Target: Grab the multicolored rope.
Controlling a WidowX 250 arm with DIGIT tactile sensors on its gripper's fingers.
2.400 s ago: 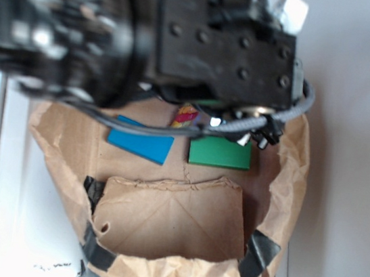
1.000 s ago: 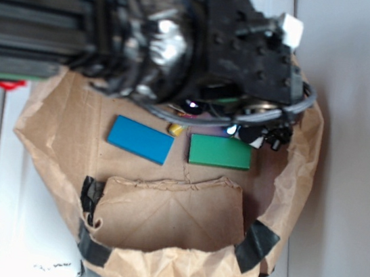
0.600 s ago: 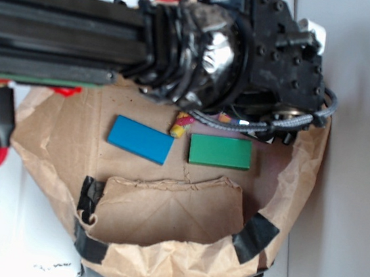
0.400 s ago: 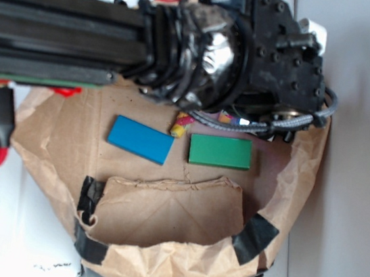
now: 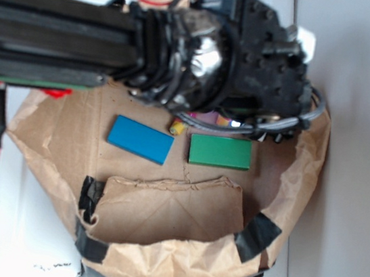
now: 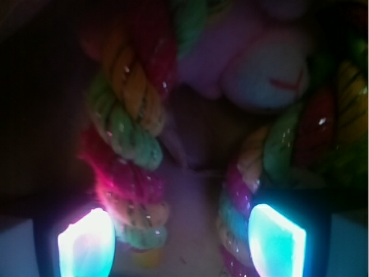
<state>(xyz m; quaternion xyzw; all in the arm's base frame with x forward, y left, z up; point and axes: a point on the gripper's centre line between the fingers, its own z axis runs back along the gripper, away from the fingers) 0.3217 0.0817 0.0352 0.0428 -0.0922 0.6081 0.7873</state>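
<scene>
The jaws stood wide, their two glowing pads (image 6: pixel 86 245) low in the wrist view, with both legs of the multicolored rope (image 6: pixel 130 150) between and just above them. The rope lay in the paper bag (image 5: pixel 175 267) beside a pink plush animal (image 6: pixel 253 63). It looked soft, light and compressible; either thick twisted leg seemed a fair hold.

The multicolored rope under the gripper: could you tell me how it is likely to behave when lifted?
The multicolored rope looks like soft twisted cotton, so it will probably squash under the fingers rather than slip. Its two strands bend freely, so the ends would likely droop. The pink plush toy lies against it and might shift.
</scene>
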